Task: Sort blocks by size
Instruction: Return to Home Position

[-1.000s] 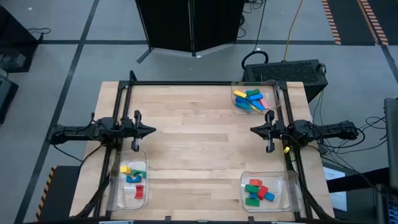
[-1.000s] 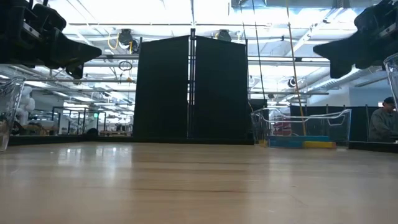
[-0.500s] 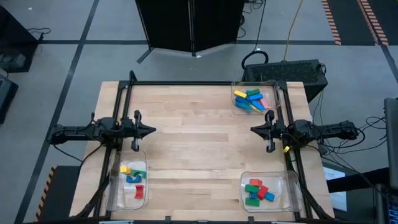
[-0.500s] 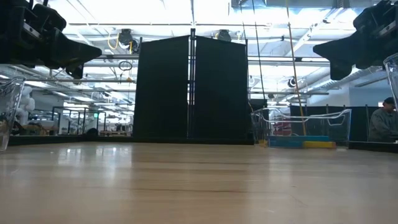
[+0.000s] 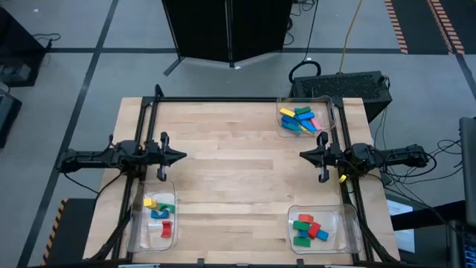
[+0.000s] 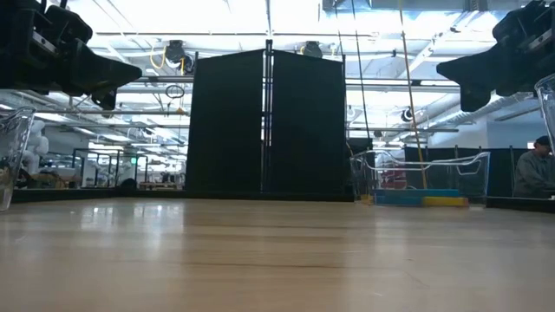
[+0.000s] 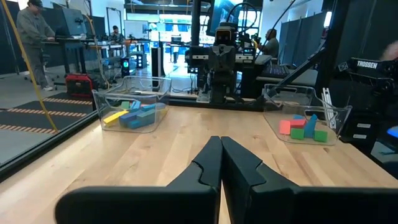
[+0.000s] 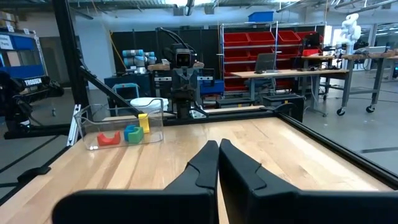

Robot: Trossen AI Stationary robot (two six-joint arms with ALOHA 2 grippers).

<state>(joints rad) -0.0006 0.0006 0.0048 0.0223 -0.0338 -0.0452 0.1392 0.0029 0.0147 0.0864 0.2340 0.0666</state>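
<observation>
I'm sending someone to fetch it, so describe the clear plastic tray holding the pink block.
On the light wooden table, go to the corner on the side of the right gripper nearest the black partition. The clear plastic tray there holds long blue, yellow and green blocks. It alone contains a pink block; the other two trays sit along the opposite edge.

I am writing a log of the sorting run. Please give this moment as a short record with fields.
view used: high view
left gripper: shut, empty, over the left side of the table
right gripper: shut, empty, over the table's right side
top right tray: blue, green, yellow, pink blocks
bottom left tray: yellow, green, blue, red blocks
bottom right tray: red, green, blue blocks
loose blocks on table: none seen
</observation>
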